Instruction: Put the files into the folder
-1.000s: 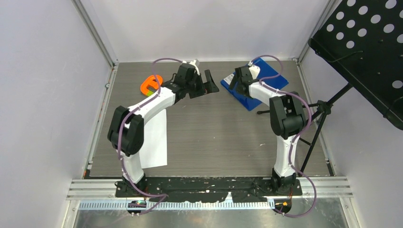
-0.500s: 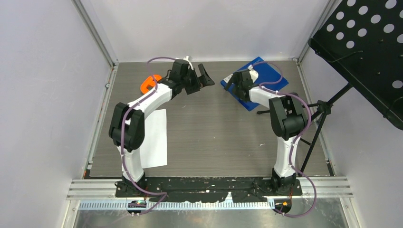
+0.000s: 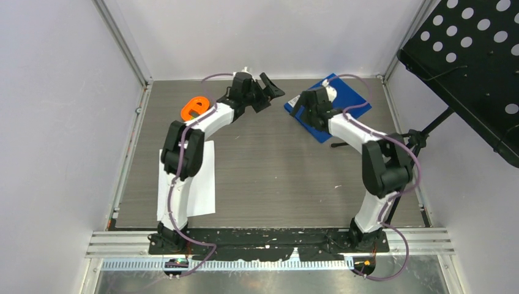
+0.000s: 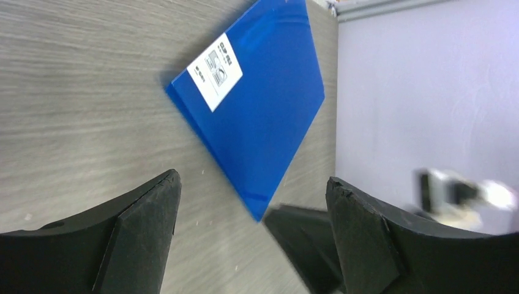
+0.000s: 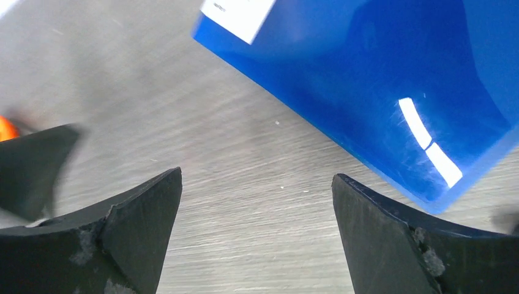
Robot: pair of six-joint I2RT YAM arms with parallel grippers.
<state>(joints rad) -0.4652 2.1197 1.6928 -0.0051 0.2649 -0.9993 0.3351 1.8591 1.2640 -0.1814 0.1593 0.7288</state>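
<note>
Folder (image 4: 269,116): shut, flat at the far right of the table (image 3: 275,177), label (image 4: 214,70) facing up.
Paper (image 3: 205,184): near left, well apart from the folder.
Left gripper (image 4: 252,177): jaws wide, empty, facing the folder.
Right gripper (image 5: 257,174): jaws wide, empty, at the folder's edge.
Risk: the thin cover may slide rather than lift, and the two grippers, so close together, could collide.
</note>
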